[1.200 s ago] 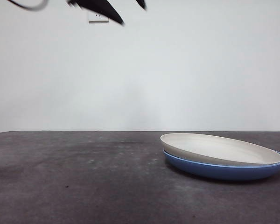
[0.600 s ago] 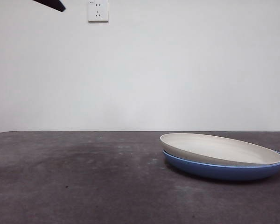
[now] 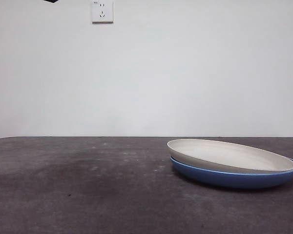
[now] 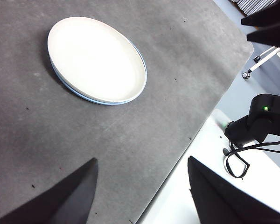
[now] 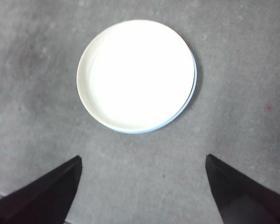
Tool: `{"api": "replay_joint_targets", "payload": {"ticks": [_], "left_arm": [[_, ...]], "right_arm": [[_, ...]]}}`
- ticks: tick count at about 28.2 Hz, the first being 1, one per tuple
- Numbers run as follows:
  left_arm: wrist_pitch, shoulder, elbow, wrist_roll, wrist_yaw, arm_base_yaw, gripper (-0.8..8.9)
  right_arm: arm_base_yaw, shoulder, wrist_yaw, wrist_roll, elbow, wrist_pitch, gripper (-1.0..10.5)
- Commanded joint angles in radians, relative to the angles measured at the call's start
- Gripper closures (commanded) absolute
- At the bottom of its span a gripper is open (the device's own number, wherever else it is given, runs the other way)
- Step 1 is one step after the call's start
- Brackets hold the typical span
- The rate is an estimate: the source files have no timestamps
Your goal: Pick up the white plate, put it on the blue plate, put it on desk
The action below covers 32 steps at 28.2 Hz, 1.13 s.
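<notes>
The white plate (image 3: 229, 154) lies stacked on the blue plate (image 3: 234, 177) on the desk (image 3: 88, 190), at the right in the front view. The stack also shows in the left wrist view (image 4: 95, 58) and the right wrist view (image 5: 136, 74), with only a thin blue rim (image 5: 192, 88) showing under the white plate. My left gripper (image 4: 140, 186) is open and empty, high above the desk and away from the plates. My right gripper (image 5: 142, 184) is open and empty, high up, off to the side of the stack. Only a black tip (image 3: 51, 1) shows at the top left in the front view.
A wall socket (image 3: 102, 10) sits on the white wall behind. The left wrist view shows the desk's edge (image 4: 177, 161), with a black stand with cables (image 4: 252, 128) beyond it.
The black arm at the top of the front view has pulled up and left, leaving only a tip at the top edge. The stacked plates have not moved.
</notes>
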Motion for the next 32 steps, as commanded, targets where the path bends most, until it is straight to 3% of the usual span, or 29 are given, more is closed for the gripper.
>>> {"api": "replay_joint_targets", "payload": {"ticks": [1, 13, 23, 32], "left_arm": [[0.004, 0.007, 0.01, 0.02, 0.005, -0.007, 5.05], [-0.006, 0.006, 0.01, 0.021, 0.005, -0.006, 5.05], [-0.005, 0.006, 0.01, 0.024, 0.005, -0.006, 5.05], [-0.005, 0.006, 0.01, 0.024, 0.005, -0.006, 5.05]], "right_arm": [[0.004, 0.039, 0.001, 0.054, 0.003, 0.042, 5.2], [-0.029, 0.38, 0.016, 0.054, 0.003, 0.261, 5.4], [-0.074, 0.683, 0.011, 0.003, 0.003, 0.373, 5.6], [-0.069, 0.859, -0.027, 0.007, 0.003, 0.491, 5.9]]}}
